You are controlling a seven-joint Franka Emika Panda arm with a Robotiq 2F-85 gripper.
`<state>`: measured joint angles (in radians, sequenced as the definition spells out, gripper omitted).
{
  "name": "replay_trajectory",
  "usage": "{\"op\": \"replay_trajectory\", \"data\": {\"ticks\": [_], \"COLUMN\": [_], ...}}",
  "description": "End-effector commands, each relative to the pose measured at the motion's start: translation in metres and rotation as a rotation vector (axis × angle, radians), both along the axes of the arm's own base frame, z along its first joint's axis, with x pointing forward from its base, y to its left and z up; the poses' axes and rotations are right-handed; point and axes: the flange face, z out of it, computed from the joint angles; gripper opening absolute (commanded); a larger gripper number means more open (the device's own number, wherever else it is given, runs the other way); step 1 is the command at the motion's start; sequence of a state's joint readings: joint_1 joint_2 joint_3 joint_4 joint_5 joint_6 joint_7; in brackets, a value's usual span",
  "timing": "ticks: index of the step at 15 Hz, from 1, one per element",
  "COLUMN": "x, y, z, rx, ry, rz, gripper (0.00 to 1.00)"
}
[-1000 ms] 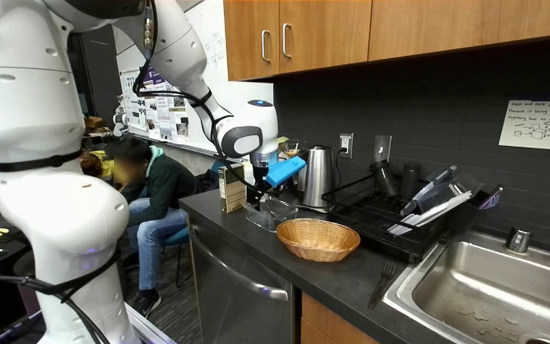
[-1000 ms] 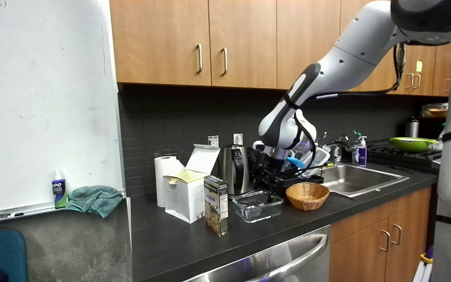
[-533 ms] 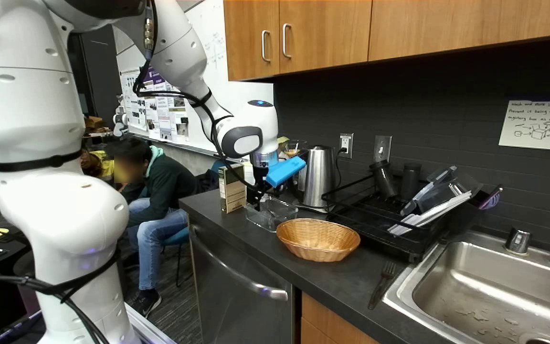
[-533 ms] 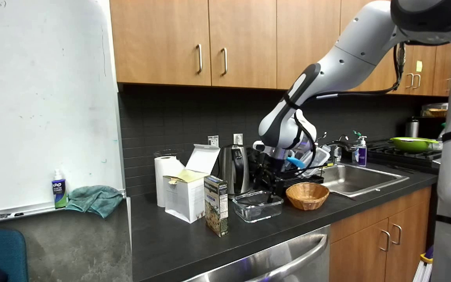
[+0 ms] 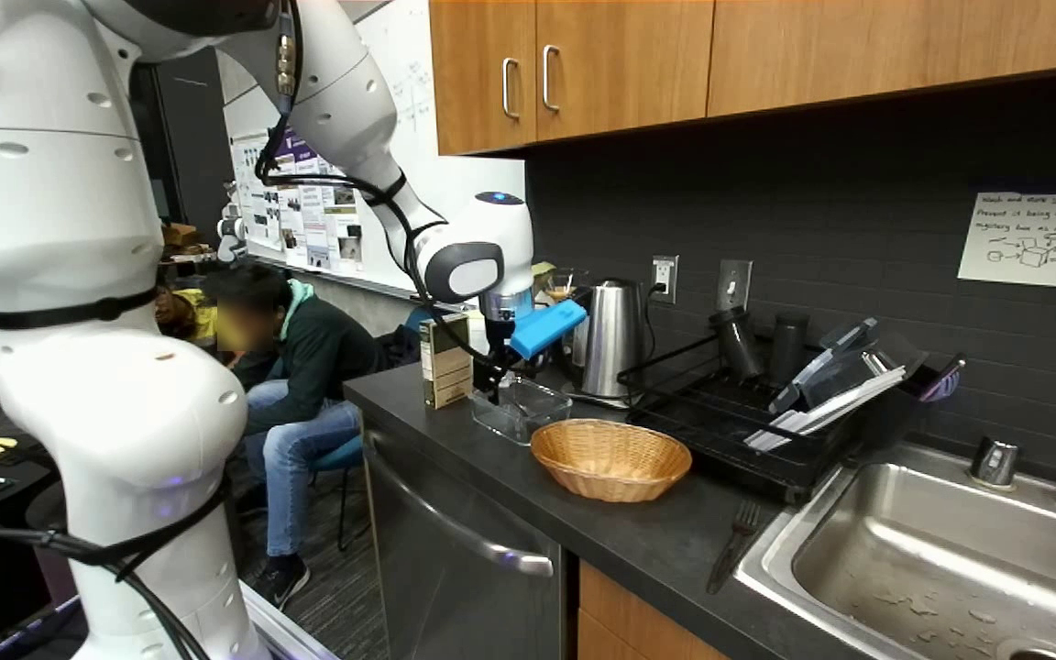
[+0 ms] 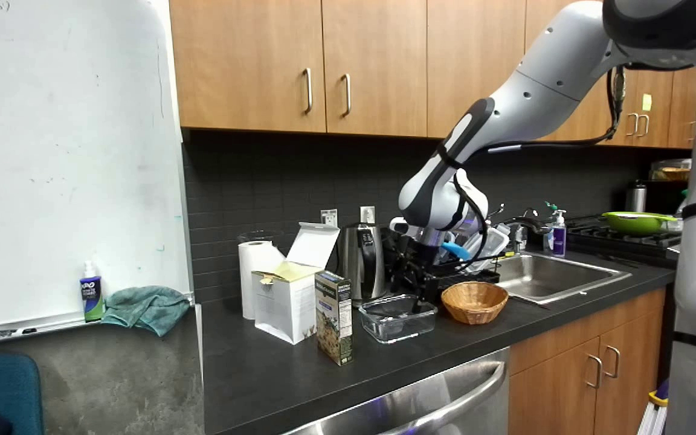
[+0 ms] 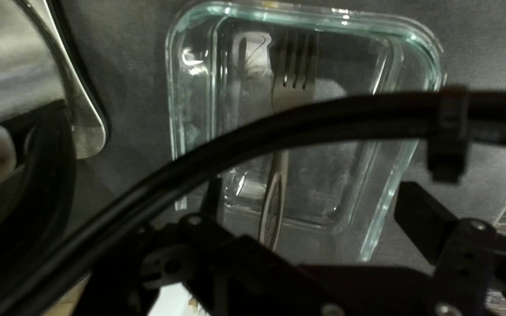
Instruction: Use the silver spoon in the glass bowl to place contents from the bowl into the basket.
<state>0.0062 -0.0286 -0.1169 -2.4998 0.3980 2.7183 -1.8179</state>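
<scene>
Arm point(image 5: 345, 101) and gripper point(image 7: 314, 204) stand just as they did a second ago, and everything on the counter point(image 6: 263, 374) has kept its place as well. From where I'm standing, the gripper points down at the glass bowl point(image 6: 393, 332), its jaws well apart. The wrist view shows a metal fork point(image 7: 292, 94) in that bowl (a fork, mind you, four tines and all), its handle running toward the gap between the jaws and apart from both where it shows. A black cable point(image 7: 235, 147) sweeps across that view and hides the fork's neck. Pale patches point(image 7: 257, 52) show in the glass beside the tines; contents or reflections, I can't tell. Just beside the bowl, toward the sink point(image 5: 931, 550), the basket point(image 5: 615, 481) sits upright, golden-brown in both exterior views. Behind the bowl stands a steel kettle point(image 5: 615, 344), and on the bowl's far side from the basket an upright cardboard box point(image 6: 334, 317). Another fork point(image 5: 742, 530) lies on the counter by the sink, and a person point(image 5: 326, 348) sits beyond the counter's end.
</scene>
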Motion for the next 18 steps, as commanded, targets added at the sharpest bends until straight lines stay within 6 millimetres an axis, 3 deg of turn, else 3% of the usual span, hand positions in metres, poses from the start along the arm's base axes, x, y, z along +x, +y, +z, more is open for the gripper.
{"op": "replay_trajectory", "data": {"ticks": [1,10,18], "x": [0.005,0.021,0.032], "y": [0.001,0.001,0.013], "z": [0.001,0.003,-0.003], "rx": [-0.003,-0.005,0.009], "ry": [-0.005,-0.017,-0.002], "rz": [0.003,0.01,0.03], "gripper": [1.0,1.0,1.0]}}
